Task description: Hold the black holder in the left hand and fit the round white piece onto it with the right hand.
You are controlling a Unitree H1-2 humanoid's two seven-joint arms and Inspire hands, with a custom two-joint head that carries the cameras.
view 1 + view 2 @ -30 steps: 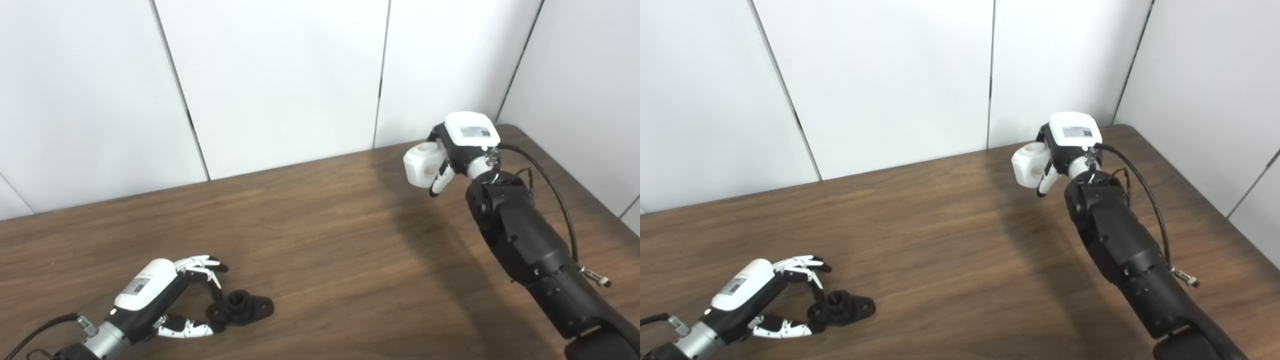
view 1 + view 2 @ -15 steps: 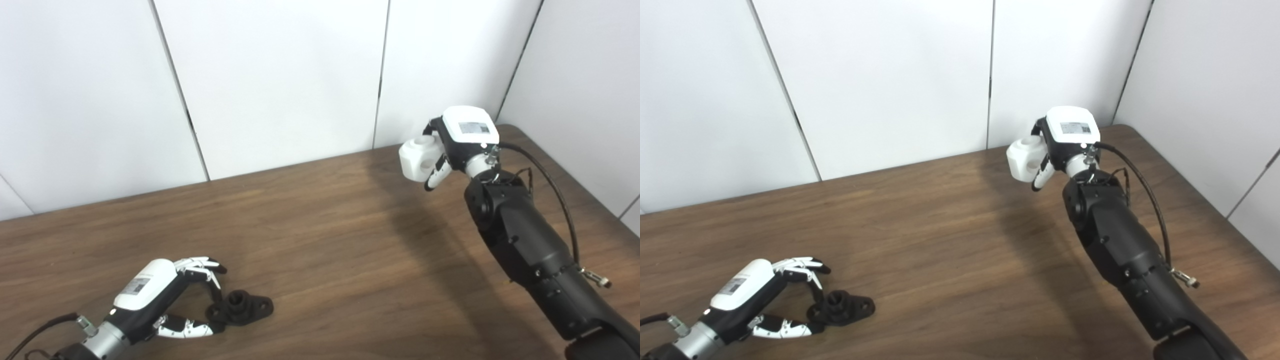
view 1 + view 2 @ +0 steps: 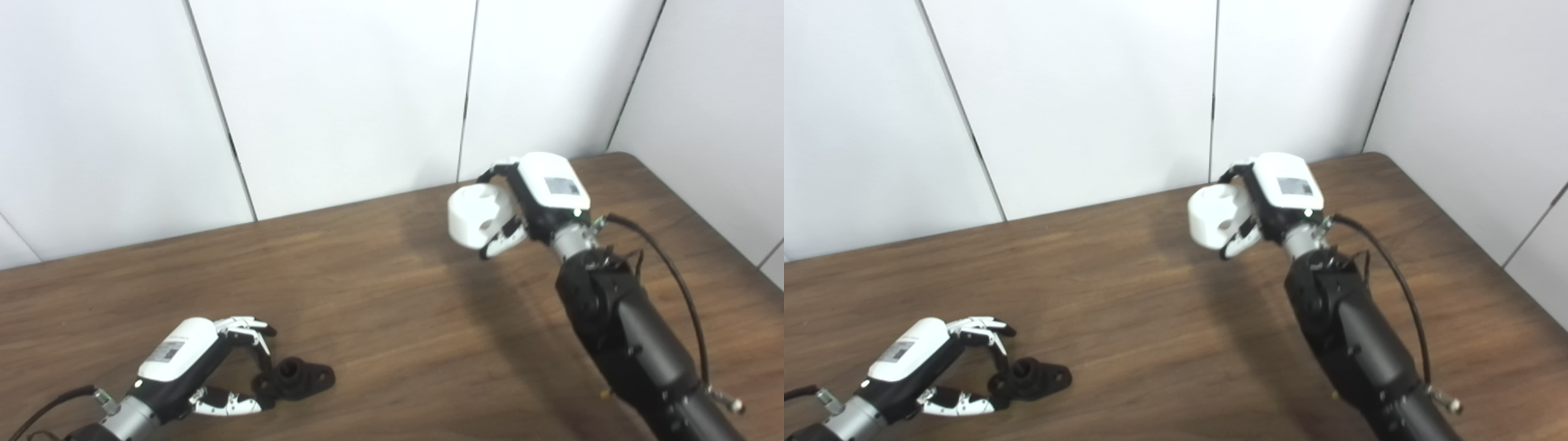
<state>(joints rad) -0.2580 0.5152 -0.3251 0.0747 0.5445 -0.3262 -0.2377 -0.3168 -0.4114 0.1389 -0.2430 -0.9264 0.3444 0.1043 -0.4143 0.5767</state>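
Black holder (image 3: 295,378) flat on the tabletop (image 3: 392,318) at lower left, long axis running left–right, central socket facing up. Left hand (image 3: 196,367) cupped around its near-left end, fingers (image 3: 248,327) arched above and thumb low alongside, fingertips at the holder's edge; firm grip not confirmed, holder not yet lifted. Right hand (image 3: 533,199) raised above the tabletop at upper right, closed on the round white piece (image 3: 481,208), a side bore visible. White piece well apart from the holder, up and to the right. Coming move judged to turn on this diagonal gap: holder to be raised by the nearer left hand, white piece carried down-left and aligned with the socket.
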